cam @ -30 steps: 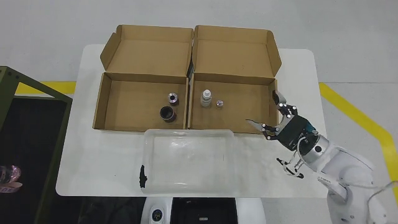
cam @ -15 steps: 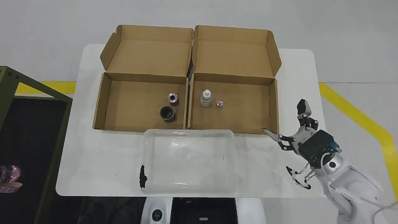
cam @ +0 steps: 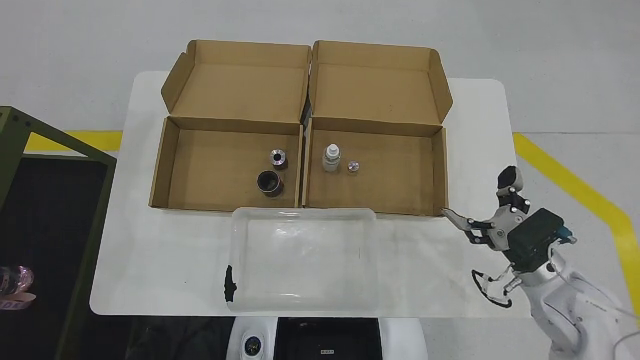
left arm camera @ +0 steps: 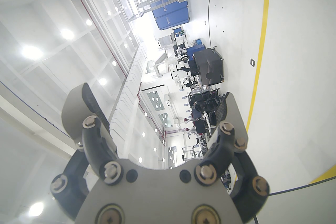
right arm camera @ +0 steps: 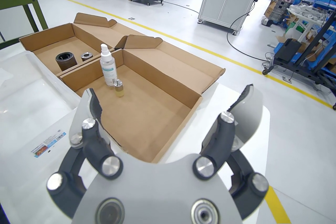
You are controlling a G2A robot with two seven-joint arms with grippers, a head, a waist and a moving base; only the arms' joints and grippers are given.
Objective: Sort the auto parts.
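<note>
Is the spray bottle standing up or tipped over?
Upright. The spray bottle stands on its base on the floor of the cardboard box, nozzle pointing up, beside a small capped part.

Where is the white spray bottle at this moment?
In the top view, the spray bottle stands upright in the right cardboard box, near its left wall, with a small metal-capped part just beside it.

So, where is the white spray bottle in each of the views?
Top view: the spray bottle stands in the right cardboard box, towards the wall next to the left box.
Right wrist view: upright in the nearer box, towards that same wall.
Left wrist view: the camera faces the hall, not the table.
Shared landmark: the small capped part beside the bottle.
</note>
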